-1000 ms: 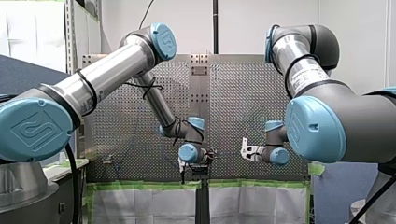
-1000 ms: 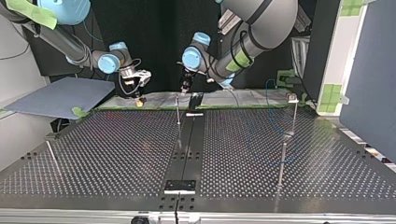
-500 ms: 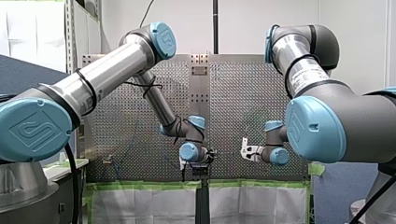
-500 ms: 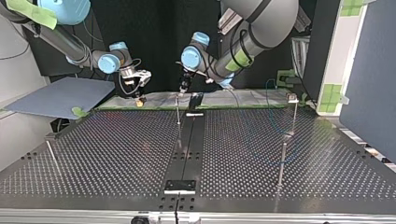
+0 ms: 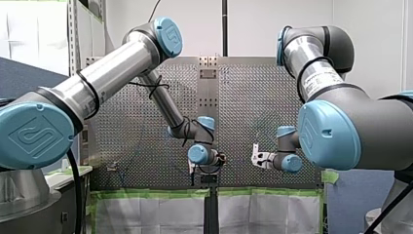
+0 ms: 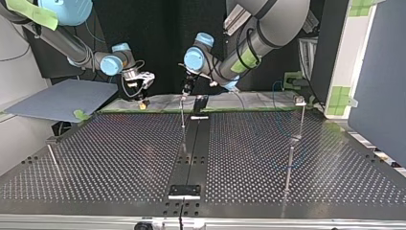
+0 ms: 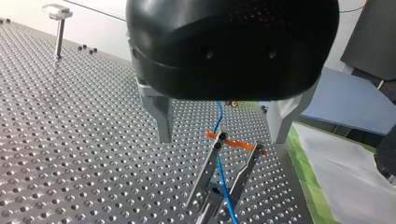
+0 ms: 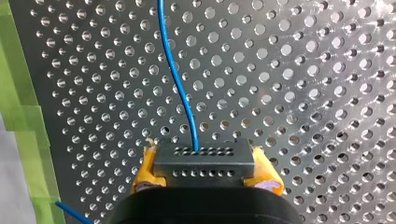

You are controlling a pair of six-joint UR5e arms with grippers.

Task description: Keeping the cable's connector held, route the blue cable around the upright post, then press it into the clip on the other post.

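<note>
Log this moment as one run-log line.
left end effector open, clip just ahead | right end effector shut on connector | blue cable between clip's prongs, seating unclear

Table (image 8: 303, 70): perforated bare metal, brushed finish, glints at the hole rims. Blue cable (image 8: 180, 84): smooth plastic jacket, slight sheen. Connector (image 8: 204, 163): black plastic, matt. Yellow pads (image 8: 145, 168): rubbery, rough at the edges. Clip (image 7: 205, 175): thin polished metal. Green tape (image 8: 18, 70): matt, paper-like.
</note>
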